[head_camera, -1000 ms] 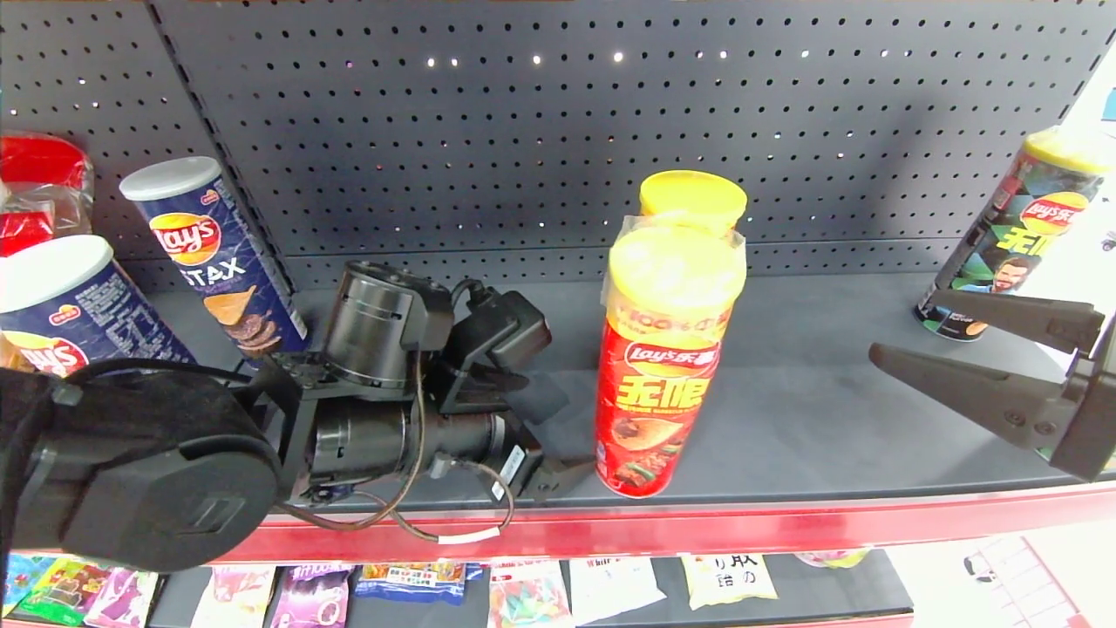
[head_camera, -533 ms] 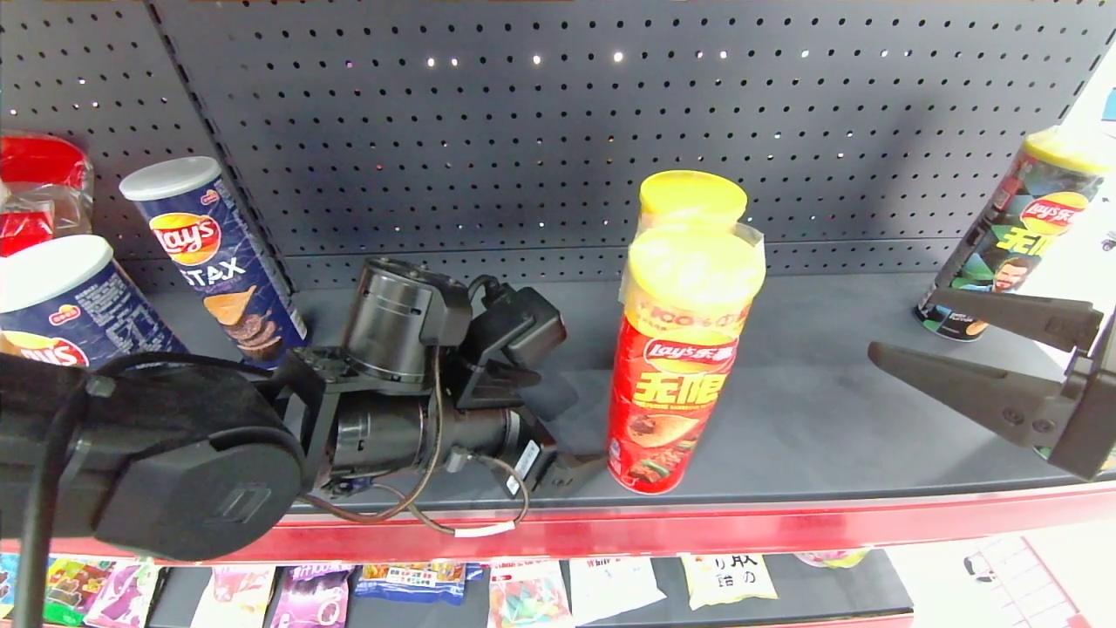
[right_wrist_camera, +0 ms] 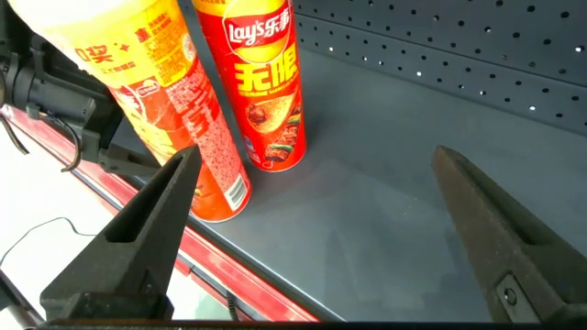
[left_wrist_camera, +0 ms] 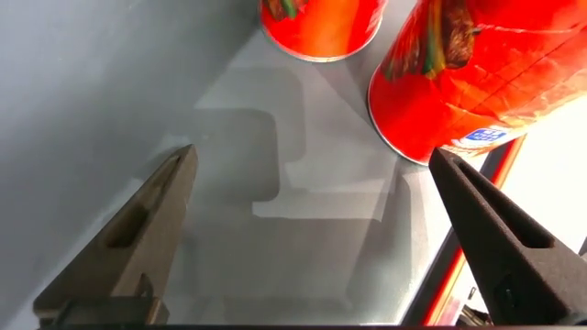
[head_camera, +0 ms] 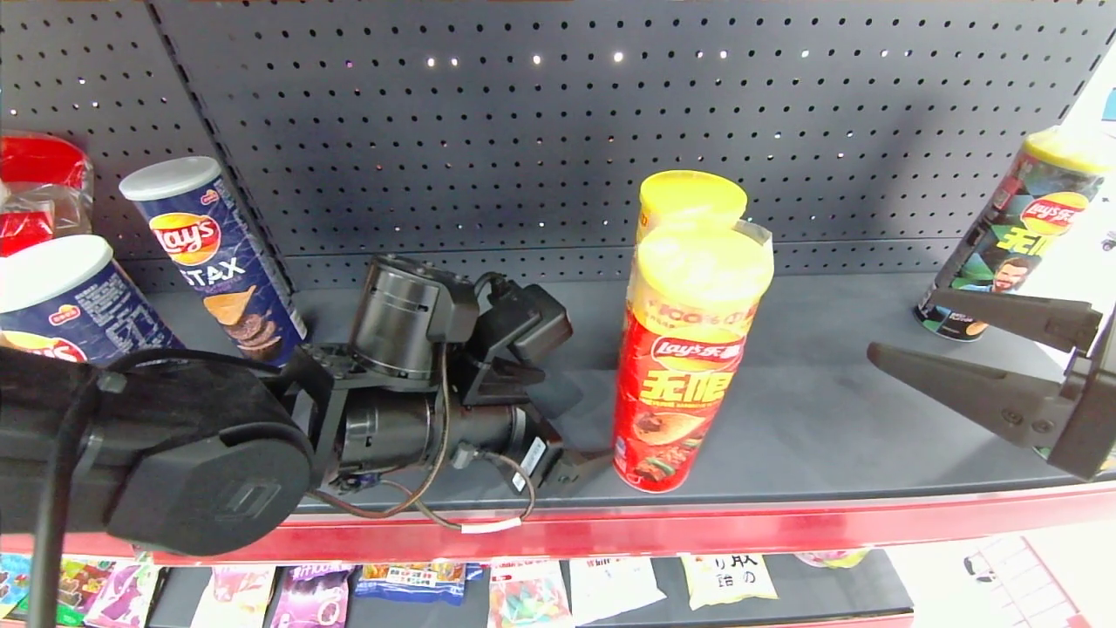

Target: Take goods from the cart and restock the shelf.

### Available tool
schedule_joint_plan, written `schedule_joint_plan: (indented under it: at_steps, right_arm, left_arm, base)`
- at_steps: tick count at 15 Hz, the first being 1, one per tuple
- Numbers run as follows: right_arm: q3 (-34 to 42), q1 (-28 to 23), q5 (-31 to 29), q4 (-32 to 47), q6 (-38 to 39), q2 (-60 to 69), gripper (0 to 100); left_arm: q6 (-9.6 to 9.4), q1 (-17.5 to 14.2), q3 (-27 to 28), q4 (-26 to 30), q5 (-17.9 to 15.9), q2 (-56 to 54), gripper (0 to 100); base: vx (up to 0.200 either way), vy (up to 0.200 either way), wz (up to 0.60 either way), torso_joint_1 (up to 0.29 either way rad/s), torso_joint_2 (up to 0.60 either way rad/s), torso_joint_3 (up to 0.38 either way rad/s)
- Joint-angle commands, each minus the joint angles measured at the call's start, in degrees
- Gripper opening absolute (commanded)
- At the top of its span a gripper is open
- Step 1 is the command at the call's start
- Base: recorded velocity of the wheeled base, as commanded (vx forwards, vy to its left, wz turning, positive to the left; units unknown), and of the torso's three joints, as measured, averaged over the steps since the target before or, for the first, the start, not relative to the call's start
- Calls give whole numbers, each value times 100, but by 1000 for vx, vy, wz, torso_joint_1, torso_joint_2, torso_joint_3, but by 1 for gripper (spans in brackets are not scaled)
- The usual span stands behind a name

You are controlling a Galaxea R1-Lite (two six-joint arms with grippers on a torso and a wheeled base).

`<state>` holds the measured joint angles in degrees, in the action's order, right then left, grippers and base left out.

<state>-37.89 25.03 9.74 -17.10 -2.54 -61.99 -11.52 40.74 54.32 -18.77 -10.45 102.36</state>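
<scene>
Red crisp can (head_camera: 676,375), upright at the near edge of the shelf (head_camera: 828,419) just right of the wide-spread left end effector (left_wrist_camera: 312,156), is judged light, stiff, slick and tippy; mid-body is favoured for gripping.

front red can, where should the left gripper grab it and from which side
Probably around the mid-body of the front red can, from its left, where the open left gripper sits. It stands upright, round and tall; the rear can blocks the back.
</scene>
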Motion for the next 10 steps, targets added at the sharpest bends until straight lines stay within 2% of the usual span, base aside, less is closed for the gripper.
schedule_joint_plan:
  at_steps: [1,10]
  right_arm:
    - [1,2,2,-4,-1,-15,100]
    - [1,2,2,-4,-1,-15,100]
  left_arm:
    - [1,4,43,-4,-1,29,100]
    - [9,92,79,-4,-1,56,100]
  base:
    - [0,0,0,0,0,0]
    - [0,0,0,0,0,0]
